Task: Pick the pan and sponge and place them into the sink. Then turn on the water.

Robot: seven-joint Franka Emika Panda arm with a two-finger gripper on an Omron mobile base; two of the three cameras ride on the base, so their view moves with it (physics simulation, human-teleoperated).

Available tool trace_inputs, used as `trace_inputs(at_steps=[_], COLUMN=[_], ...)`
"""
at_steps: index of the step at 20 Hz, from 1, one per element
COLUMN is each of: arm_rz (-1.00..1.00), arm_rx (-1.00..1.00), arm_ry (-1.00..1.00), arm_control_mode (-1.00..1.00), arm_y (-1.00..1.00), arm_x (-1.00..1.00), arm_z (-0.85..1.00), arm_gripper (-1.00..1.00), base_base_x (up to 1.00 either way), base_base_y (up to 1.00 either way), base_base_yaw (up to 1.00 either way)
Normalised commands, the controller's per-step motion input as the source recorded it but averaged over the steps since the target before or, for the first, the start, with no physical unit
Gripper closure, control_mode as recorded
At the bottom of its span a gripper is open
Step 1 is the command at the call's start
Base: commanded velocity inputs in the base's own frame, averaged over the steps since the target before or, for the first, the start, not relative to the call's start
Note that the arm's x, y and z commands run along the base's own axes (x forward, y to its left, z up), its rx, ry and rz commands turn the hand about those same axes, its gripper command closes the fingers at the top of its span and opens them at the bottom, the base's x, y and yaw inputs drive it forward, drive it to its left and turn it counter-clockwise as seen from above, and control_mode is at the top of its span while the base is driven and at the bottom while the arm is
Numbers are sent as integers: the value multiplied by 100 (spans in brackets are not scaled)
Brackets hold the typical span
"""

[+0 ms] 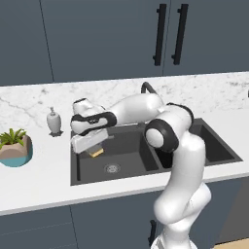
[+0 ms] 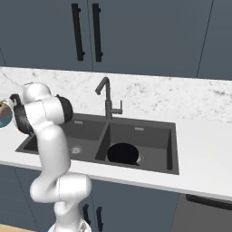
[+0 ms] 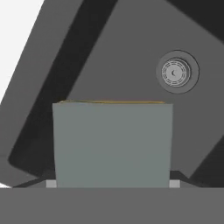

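My gripper [image 1: 95, 151] hangs over the left basin of the dark double sink [image 1: 131, 156], shut on the sponge [image 1: 97, 152]. In the hand view the sponge [image 3: 112, 144] shows its grey-blue face with a thin yellow edge on top. It sits between the jaws of the gripper [image 3: 112, 184], above the basin floor near the round steel drain [image 3: 176, 73]. The black pan [image 2: 123, 154] lies in the right basin of the sink [image 2: 149, 125]. No water comes from the dark gooseneck faucet [image 2: 105, 93].
A grey-white soap bottle [image 1: 54, 121] stands on the marble counter left of the sink. Further left is a potted plant [image 1: 15, 146]. Dark wall cabinets with black handles [image 1: 159, 34] hang above. My own arm crosses the sink's divider.
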Motion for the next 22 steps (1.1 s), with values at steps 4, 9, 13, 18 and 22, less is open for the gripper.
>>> trace_inputs(at_steps=[4, 9, 13, 18, 22], arm_rz=[0, 0, 0, 0, 0], arm_rx=[1, 1, 2, 0, 0], arm_ry=[0, 0, 0, 0, 0], arm_control_mode=[-100, -100, -100, -100, -100], arm_y=[-90, -99, -100, -100, -100], arm_x=[-7, -13, -14, -3, 0], arm_z=[48, 36, 30, 22, 14], arm_gripper=[100, 100, 100, 100, 100], base_base_x=[0, 0, 0, 0, 0], base_base_y=[0, 0, 0, 0, 0], base_base_yaw=[0, 0, 0, 0, 0])
